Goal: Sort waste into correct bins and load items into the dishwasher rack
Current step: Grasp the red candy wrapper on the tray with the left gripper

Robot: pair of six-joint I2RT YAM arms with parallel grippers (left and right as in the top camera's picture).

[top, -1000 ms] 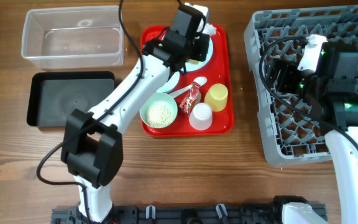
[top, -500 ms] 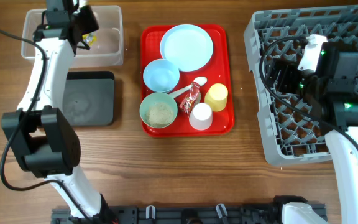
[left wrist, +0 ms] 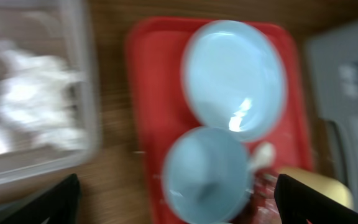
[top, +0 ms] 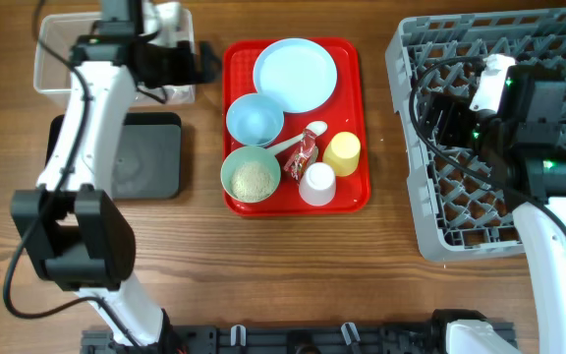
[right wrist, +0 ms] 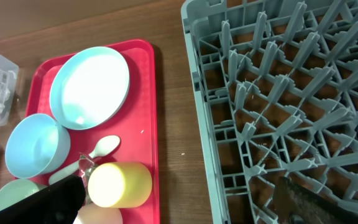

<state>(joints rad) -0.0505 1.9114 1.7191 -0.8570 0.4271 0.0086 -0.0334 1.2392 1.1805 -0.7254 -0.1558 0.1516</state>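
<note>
A wooden table (top: pixel 381 256) from above: a grey rack (top: pixel 421 197) fills the right of the frame and a red serving tray (top: pixel 360 108) sits at centre. The left gripper (top: pixel 193 67) hangs at the right-hand wall of the clear tub (top: pixel 47 74), upper left, above the black tray (top: pixel 145 157). The right gripper (top: pixel 438 116) hovers over the rack. The red wrapper (top: pixel 306 153) lies on the serving tray, down and to the right of the left gripper and about midway between the two arms. Its long axis runs nearly top to bottom of the frame, and it lies against the white spoon (top: pixel 293 143) and just beside the yellow cup (top: pixel 342 152).

The left wrist view is blurred. The left gripper's (left wrist: pixel 178 214) black fingertips (left wrist: pixel 61 199) stand in the bottom corners, spread wide with nothing between. White scraps (left wrist: pixel 30 106) lie inside the tub, upper left. The plate (left wrist: pixel 235 78) and blue bowl (left wrist: pixel 207 174) fill the centre.

In the right wrist view the right gripper (right wrist: pixel 182 208) is likewise spread wide and empty, with the rack to the right. The plate, blue bowl, spoon and yellow cup show clearly at left, but the wrapper shows only partly, between the spoon and the cup.

The left arm, standing by the bins, looks the likelier to fetch the wrapper. Its jaws would probably need to close across the narrow side, clear of the spoon.
</note>
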